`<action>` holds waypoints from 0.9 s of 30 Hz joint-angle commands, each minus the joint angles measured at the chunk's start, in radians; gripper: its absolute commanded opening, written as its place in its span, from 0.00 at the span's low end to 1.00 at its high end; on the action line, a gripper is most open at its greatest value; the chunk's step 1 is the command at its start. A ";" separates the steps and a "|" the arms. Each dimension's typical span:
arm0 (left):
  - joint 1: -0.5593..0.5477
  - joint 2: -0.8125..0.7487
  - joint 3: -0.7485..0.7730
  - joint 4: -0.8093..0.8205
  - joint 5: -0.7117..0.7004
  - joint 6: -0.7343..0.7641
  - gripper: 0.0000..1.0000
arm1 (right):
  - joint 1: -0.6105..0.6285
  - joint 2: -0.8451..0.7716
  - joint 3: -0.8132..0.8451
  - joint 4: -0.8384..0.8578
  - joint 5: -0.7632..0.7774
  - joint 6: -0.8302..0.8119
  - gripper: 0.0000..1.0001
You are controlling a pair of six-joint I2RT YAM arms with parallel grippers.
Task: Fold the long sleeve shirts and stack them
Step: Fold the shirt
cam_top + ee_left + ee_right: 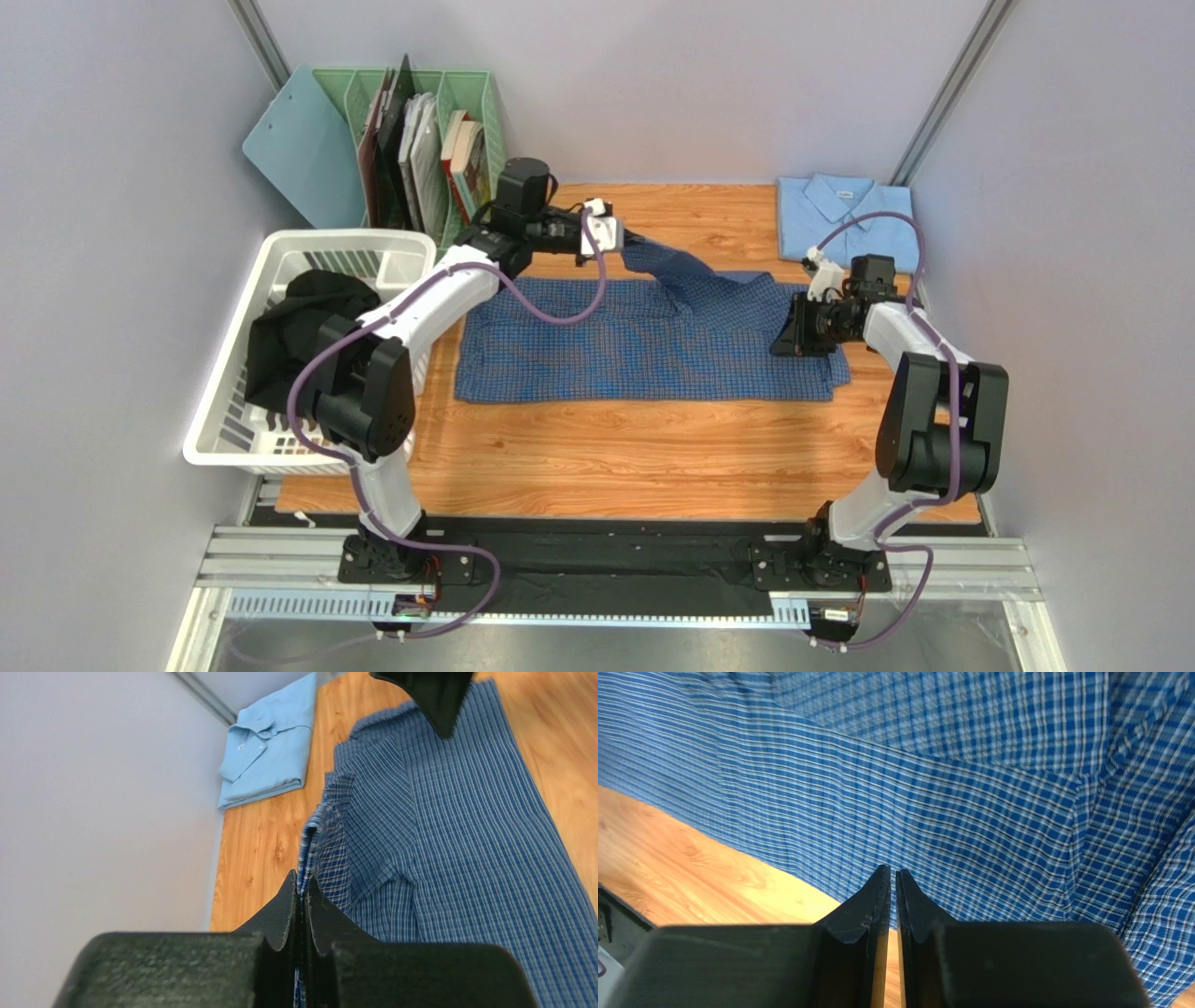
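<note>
Pinched tight in the left gripper (303, 882), a sleeve end of the checked shirt (659, 343) is held up. Its body lies lengthwise, left to right, across the tabletop (631, 462). The right gripper (893, 875) sits at the shirt's right end, jaws nearly together; whether it holds cloth is unclear.

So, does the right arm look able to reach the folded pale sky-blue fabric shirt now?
Probably yes: the pale sky-blue shirt lies just beyond the right tool, with nothing in between.

Pale grey walls (112, 168) enclose a wooden table (631, 462). A green file rack (337, 147) stands back left, a white basket (351, 245) near it.
</note>
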 commanded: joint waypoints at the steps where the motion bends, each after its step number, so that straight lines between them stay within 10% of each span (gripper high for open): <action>1: 0.037 -0.035 0.026 -0.556 0.228 0.456 0.00 | -0.024 0.061 0.020 0.009 0.061 0.005 0.10; 12: 0.140 0.055 0.097 -1.215 0.113 1.396 0.00 | -0.050 0.134 0.051 -0.046 0.102 0.003 0.04; 27: 0.228 0.098 0.072 -1.334 -0.003 1.679 0.00 | -0.059 0.100 0.040 -0.106 0.116 -0.037 0.00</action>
